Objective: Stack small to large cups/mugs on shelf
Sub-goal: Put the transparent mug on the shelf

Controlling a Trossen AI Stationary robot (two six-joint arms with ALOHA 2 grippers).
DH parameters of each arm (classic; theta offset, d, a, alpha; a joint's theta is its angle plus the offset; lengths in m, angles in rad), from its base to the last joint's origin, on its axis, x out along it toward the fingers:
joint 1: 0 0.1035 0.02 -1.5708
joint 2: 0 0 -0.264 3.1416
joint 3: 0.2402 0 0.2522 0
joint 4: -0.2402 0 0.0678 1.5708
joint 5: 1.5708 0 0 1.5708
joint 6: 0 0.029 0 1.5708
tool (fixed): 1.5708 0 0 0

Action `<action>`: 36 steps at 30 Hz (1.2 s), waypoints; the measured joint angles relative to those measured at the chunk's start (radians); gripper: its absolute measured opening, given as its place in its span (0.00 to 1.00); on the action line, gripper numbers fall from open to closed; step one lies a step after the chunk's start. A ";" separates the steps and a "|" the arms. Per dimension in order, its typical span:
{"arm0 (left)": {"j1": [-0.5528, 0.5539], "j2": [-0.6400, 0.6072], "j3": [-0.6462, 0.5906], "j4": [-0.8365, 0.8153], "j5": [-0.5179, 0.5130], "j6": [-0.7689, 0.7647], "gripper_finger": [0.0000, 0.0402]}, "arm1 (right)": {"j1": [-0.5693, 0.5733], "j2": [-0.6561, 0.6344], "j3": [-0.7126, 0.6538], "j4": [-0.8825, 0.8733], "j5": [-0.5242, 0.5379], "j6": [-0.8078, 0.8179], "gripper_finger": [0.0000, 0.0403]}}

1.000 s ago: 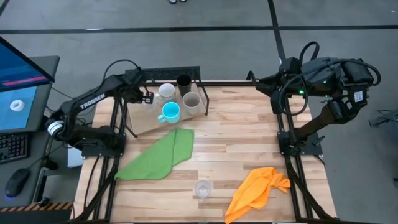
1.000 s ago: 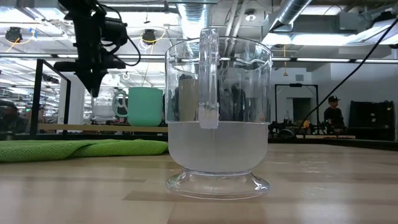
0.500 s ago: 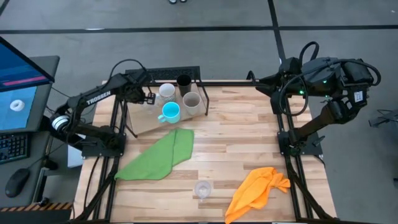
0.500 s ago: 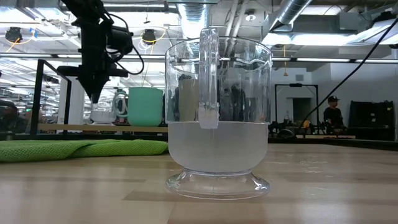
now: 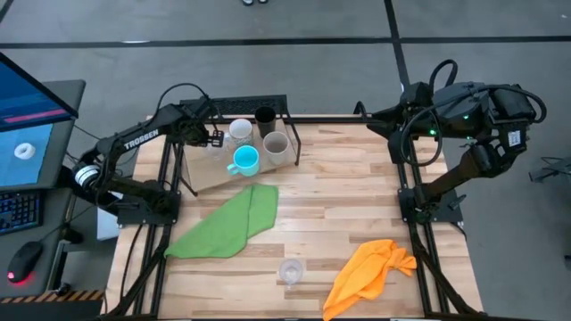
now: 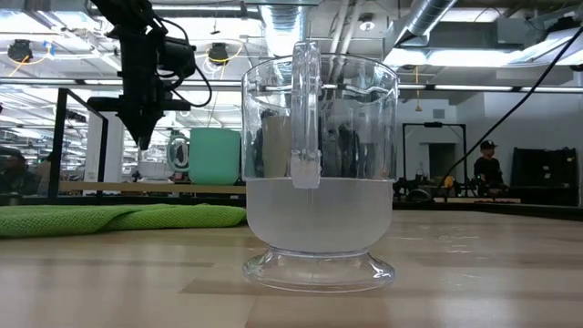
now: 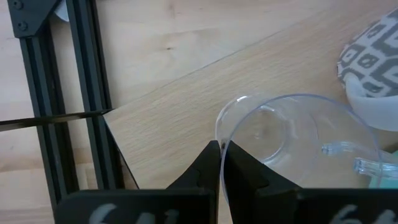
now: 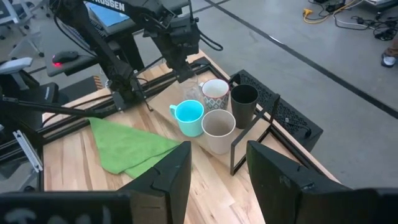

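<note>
On the plywood shelf (image 5: 207, 176) at the table's far left stand a blue mug (image 5: 244, 160), a white mug (image 5: 238, 130), a grey-beige cup (image 5: 275, 146) and a black cup (image 5: 264, 117). My left gripper (image 7: 221, 163) points down over the shelf's left part, shut on a clear glass (image 7: 298, 146) beside the white mug (image 7: 373, 74). A second clear glass (image 5: 291, 270) stands on its foot near the table's front edge and fills the low view (image 6: 319, 169). My right gripper (image 8: 214, 177) hangs open, high at the far right. My left gripper pinches the clear glass's rim (image 7: 219, 132) at one side, the thin wall running into the slit between the two fingers, one finger outside and one inside. The fingers come from above, pointing down. The glass stays upright, mouth up; whether its base touches the shelf I cannot tell.
A green cloth (image 5: 227, 223) lies in front of the shelf and an orange cloth (image 5: 370, 267) at the front right. A black wire frame (image 5: 290, 134) edges the shelf on its right and far sides. Bare tabletop (image 5: 348, 196) lies between them.
My left gripper has sunk a little toward the shelf and shifted slightly toward the white mug, still shut on the clear glass, which has stayed upright. My right arm has kept still.
</note>
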 joint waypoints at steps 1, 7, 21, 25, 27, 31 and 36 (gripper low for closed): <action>0.000 0.000 0.000 0.000 0.000 0.000 0.00 | 0.000 0.000 0.000 0.000 0.000 0.000 0.44; 0.000 0.000 0.000 0.000 -0.001 -0.012 0.01 | 0.000 0.000 0.000 0.000 0.000 0.000 0.44; 0.000 -0.004 0.002 -0.002 -0.002 -0.062 0.32 | 0.000 0.000 0.000 0.000 -0.001 -0.001 0.44; 0.000 -0.027 0.002 -0.002 0.014 -0.086 0.36 | 0.000 0.000 0.000 0.000 -0.001 -0.002 0.44; -0.001 -0.046 0.002 -0.001 0.021 -0.094 0.37 | 0.000 0.000 0.000 0.000 -0.001 -0.002 0.44; -0.001 -0.087 0.002 0.009 0.040 -0.110 0.37 | 0.000 0.000 0.000 0.000 -0.001 -0.003 0.44; -0.004 -0.145 0.002 0.031 0.083 -0.122 0.37 | 0.000 0.000 0.000 0.000 -0.001 -0.019 0.44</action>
